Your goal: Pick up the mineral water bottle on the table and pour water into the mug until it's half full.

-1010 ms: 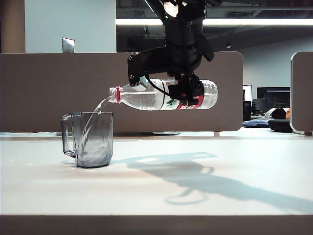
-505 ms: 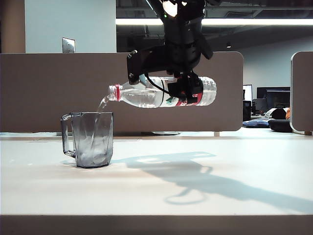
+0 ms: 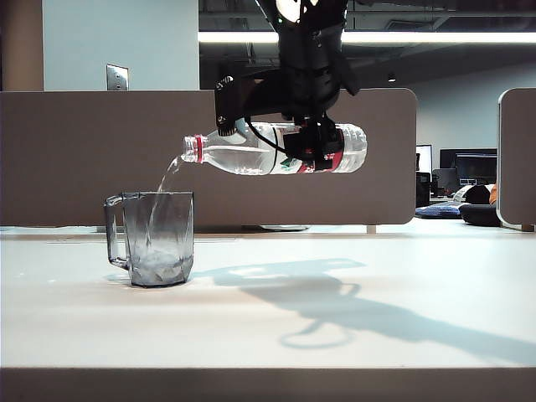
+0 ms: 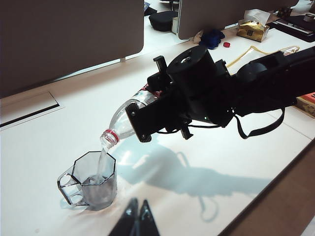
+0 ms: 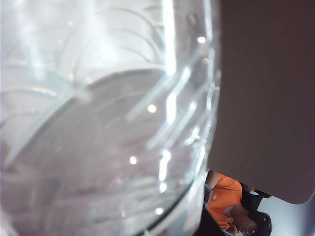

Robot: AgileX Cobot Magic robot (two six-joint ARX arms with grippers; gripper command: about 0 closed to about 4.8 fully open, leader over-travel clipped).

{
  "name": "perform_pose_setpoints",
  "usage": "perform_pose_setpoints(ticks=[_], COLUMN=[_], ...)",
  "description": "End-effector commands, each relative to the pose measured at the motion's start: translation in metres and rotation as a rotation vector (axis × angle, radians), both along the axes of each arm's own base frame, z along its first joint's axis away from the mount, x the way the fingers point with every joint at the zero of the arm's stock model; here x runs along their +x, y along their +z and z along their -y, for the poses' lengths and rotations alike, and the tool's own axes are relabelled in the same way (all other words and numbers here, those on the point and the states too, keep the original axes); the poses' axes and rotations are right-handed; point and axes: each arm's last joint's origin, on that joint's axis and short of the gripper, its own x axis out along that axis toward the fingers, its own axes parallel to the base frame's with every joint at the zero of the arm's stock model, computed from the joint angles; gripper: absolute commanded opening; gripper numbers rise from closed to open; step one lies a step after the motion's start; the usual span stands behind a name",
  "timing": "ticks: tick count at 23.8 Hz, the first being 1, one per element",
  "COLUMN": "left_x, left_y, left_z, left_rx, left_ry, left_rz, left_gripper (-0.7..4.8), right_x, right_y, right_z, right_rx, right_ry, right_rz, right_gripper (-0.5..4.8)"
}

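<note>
Clear water (image 3: 165, 180) is streaming from the bottle (image 3: 251, 156), clamped sideways in the right end effector (image 3: 314, 151), into the mug (image 3: 157, 239) on the worktop (image 3: 352, 318); overtilting risks splashing. Left end effector (image 4: 137, 216) is idling nearly closed, empty.

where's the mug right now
The mug stands on the table at the left of the exterior view, below the mouth of the tilted mineral water bottle held by the right gripper, water streaming in.

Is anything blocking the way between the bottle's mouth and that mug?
Nothing visible. The right claw holds the mineral water bottle tipped, and the water falls freely into the open mug.
</note>
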Motion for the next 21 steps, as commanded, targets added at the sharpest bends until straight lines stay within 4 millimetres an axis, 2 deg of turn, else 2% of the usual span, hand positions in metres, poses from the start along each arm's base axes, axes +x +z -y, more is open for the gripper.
perform_pose_setpoints(ticks=[1,21], left_x=[-0.0007,-0.0004], left_y=[0.0021,0.0032], left_z=[-0.0002,-0.0002], left_rx=[-0.011,-0.014], left_ry=[-0.002,0.001], left_rz=[0.012,0.023], left_gripper=[-0.05,-0.05], right_x=[-0.0003,-0.0009], right_y=[0.0110,0.0109], right_z=[-0.0018,-0.0027], right_rx=[0.021,0.076], right_ry=[-0.007,-0.019], right_rz=[0.054,0.057], right_gripper=[2.73,2.73])
